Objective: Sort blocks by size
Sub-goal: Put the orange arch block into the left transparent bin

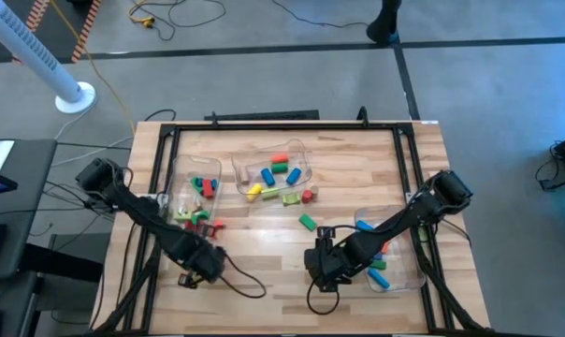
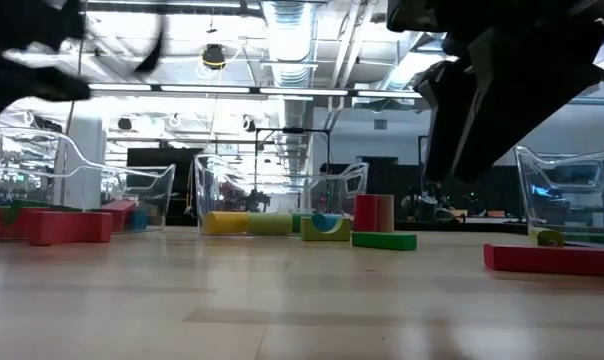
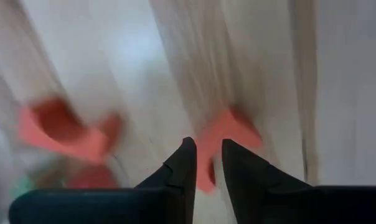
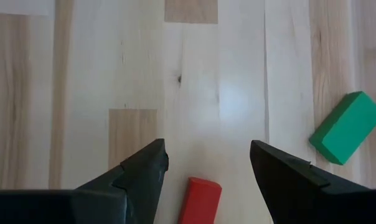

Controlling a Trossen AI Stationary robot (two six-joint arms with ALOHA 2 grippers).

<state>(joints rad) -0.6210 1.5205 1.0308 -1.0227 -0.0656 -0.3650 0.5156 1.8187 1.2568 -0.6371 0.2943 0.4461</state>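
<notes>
Blocks of several colours lie in three clear bins and loose on the wooden table. My left gripper (image 1: pixel 198 262) (image 3: pixel 208 146) hangs near the table's front left, pointing down, its fingers all but shut. Past the fingertips the blurred left wrist view shows a red block (image 3: pixel 235 132) and a red arch (image 3: pixel 63 130); both look to lie on the table. My right gripper (image 1: pixel 322 262) (image 4: pixel 206 158) stands open above a red bar (image 4: pixel 200 198), touching nothing. A green block (image 4: pixel 347 127) (image 1: pixel 307 222) lies flat beside it.
The left bin (image 1: pixel 181 173), the middle bin (image 1: pixel 306 150) and the right bin (image 1: pixel 413 271) hold blocks. Loose blocks (image 1: pixel 287 197) lie in front of the middle bin. A black frame (image 1: pixel 264 126) runs round the table. Bare wood lies between the two grippers.
</notes>
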